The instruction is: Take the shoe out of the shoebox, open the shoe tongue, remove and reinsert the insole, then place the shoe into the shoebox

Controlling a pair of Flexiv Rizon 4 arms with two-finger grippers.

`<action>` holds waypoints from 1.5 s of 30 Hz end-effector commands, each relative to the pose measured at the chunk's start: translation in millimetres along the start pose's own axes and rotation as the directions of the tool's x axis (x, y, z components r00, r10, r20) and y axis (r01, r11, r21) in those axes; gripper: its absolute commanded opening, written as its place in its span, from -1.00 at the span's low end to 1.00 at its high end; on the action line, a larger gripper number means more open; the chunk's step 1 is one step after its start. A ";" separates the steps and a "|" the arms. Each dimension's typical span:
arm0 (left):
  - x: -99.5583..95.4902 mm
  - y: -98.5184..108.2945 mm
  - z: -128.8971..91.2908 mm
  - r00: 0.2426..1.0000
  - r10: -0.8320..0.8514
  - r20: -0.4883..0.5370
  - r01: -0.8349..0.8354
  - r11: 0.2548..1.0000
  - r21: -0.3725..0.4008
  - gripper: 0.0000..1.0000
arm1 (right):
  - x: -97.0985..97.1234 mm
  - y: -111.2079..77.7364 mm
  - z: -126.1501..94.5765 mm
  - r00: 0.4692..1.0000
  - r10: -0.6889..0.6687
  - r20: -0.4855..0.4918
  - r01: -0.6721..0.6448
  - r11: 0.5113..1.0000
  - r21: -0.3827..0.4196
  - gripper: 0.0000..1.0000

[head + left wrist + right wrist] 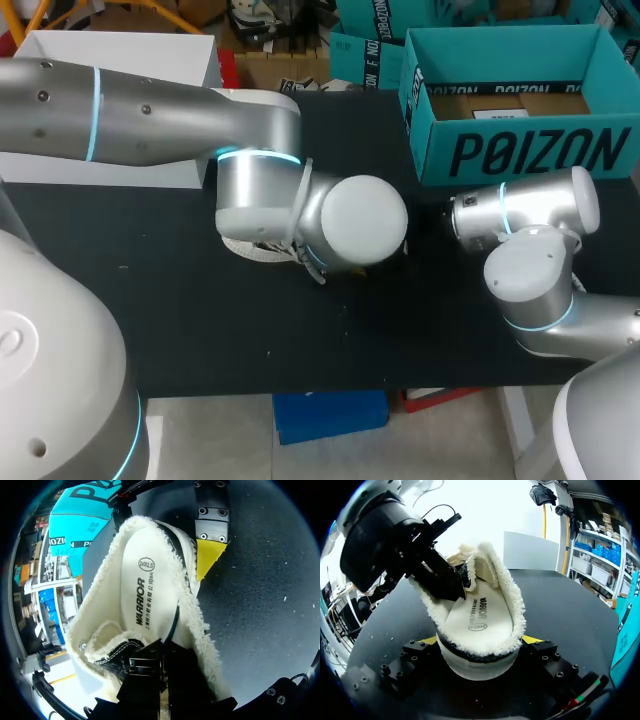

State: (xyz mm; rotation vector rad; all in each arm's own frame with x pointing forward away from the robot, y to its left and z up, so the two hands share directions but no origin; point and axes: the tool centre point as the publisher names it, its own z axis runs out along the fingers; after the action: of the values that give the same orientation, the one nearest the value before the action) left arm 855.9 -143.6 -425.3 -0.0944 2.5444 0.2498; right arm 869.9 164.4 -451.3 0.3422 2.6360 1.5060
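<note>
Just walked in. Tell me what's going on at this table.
Both arms are working on a fleece-lined shoe that is out of the teal shoebox and sits on the black table. The right tool clamps one end of the shoe from both sides. The left tool is down at the shoe's opening by the tongue; whether it grips is hidden. The insole lies inside the shoe. The shoebox stands open at the table's far right.
</note>
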 end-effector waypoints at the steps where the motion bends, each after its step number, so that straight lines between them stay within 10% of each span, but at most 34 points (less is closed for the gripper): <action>1: 3.0 13.2 213.0 0.999 -0.009 0.052 0.008 0.999 0.035 -0.95 | -1.5 -4.5 2.7 1.000 0.004 0.000 -0.004 1.000 0.004 -1.00; 45: -80.4 -20.5 218.1 0.984 -0.074 0.160 0.052 0.989 0.139 -0.84 | -1.5 -4.5 2.7 1.000 0.004 0.000 -0.004 1.000 0.004 -1.00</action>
State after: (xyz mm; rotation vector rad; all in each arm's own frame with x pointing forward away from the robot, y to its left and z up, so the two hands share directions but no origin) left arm 889.5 -141.2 -406.3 -0.1070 2.3769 0.0672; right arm 871.7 165.5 -451.2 0.3476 2.6354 1.5055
